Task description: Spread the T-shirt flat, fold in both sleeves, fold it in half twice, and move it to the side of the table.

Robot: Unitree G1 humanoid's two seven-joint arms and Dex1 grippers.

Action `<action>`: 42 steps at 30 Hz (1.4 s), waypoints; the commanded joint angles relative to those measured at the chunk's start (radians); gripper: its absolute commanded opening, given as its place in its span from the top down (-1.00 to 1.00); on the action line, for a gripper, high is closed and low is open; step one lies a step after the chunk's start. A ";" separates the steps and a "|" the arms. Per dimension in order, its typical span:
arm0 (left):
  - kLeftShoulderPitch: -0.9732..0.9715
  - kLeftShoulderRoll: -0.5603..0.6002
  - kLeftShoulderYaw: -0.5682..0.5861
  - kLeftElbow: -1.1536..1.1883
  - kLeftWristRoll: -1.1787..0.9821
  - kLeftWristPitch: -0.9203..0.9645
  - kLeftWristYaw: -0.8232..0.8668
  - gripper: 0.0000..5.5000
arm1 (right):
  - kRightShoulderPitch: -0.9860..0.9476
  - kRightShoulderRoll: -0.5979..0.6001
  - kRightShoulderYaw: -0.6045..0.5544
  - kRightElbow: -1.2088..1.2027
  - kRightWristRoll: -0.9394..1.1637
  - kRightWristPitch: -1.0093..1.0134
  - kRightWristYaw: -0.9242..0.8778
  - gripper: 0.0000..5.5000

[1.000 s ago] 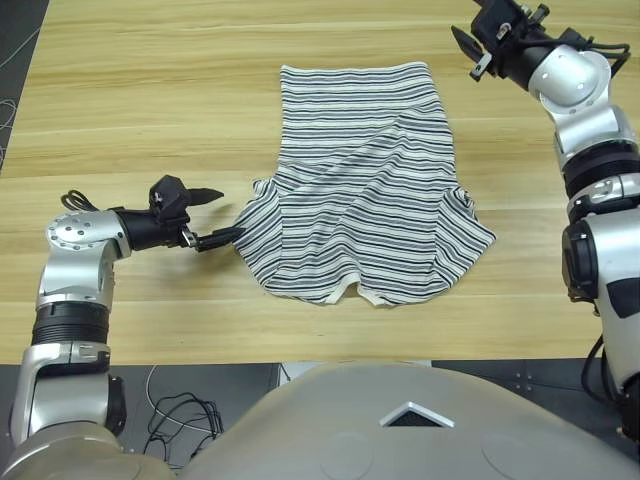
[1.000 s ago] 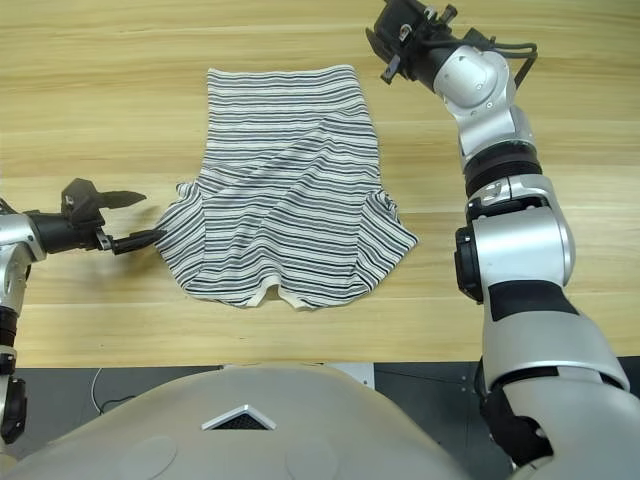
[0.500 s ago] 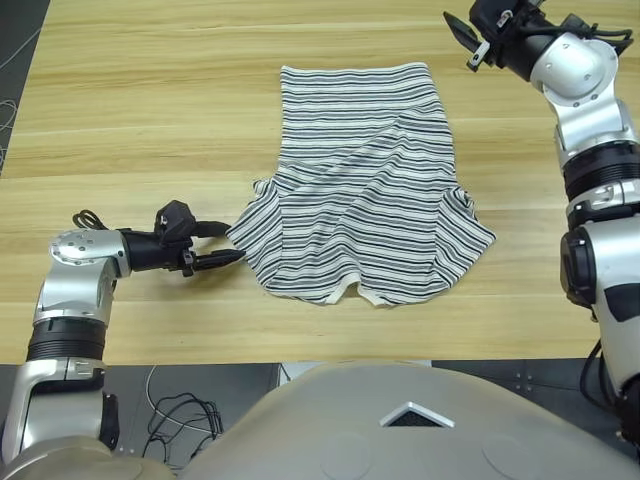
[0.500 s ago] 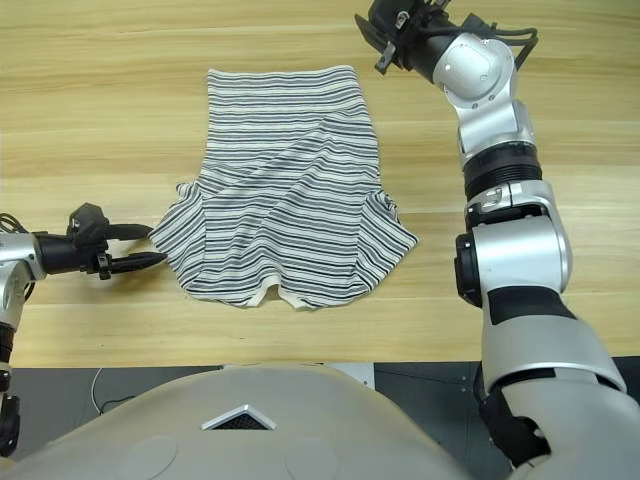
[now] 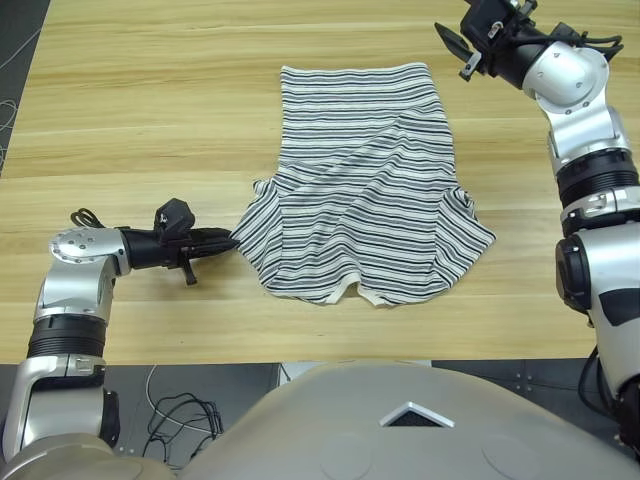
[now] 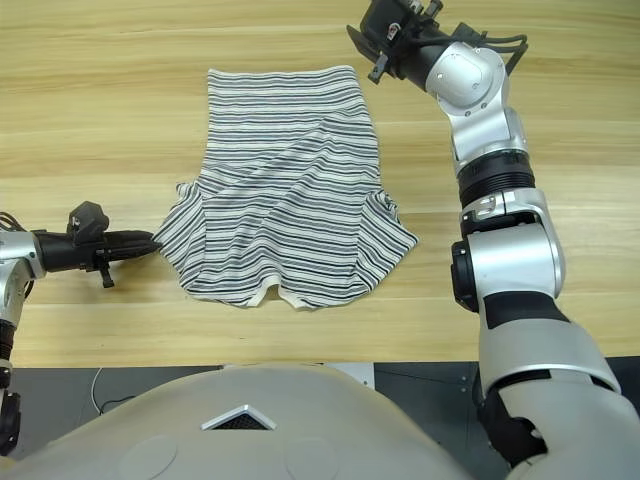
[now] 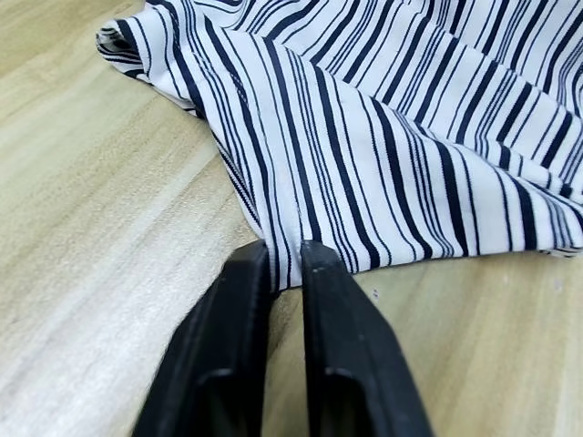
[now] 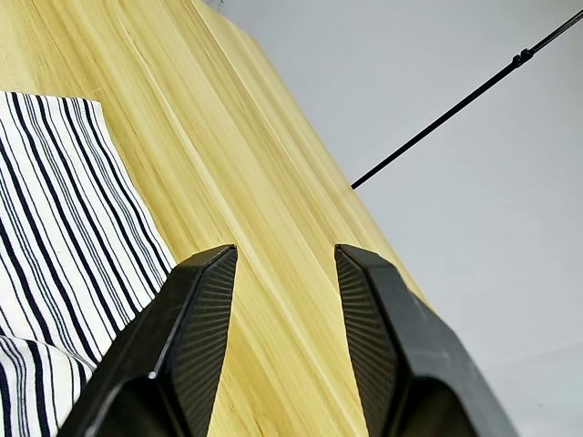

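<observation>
Pinching the T-shirt edge — left tool, plain in wrist view.

T-shirt lies mid-desk. Left end effector at its 8 o'clock, touching sleeve edge, seemingly pinching it. Right end effector at 1 o'clock, near far corner, apart.

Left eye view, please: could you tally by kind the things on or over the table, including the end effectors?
Striped T-shirt: 1
End effectors: 2 (left end effector shut on the shirt's edge, right end effector open)
Wooden table: 1
Total: 4
</observation>
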 commanded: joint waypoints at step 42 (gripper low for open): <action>-0.260 -0.143 -0.134 -0.211 -0.054 0.235 -0.113 0.95 | 0.033 0.055 0.036 -0.031 -0.017 0.009 0.009 0.27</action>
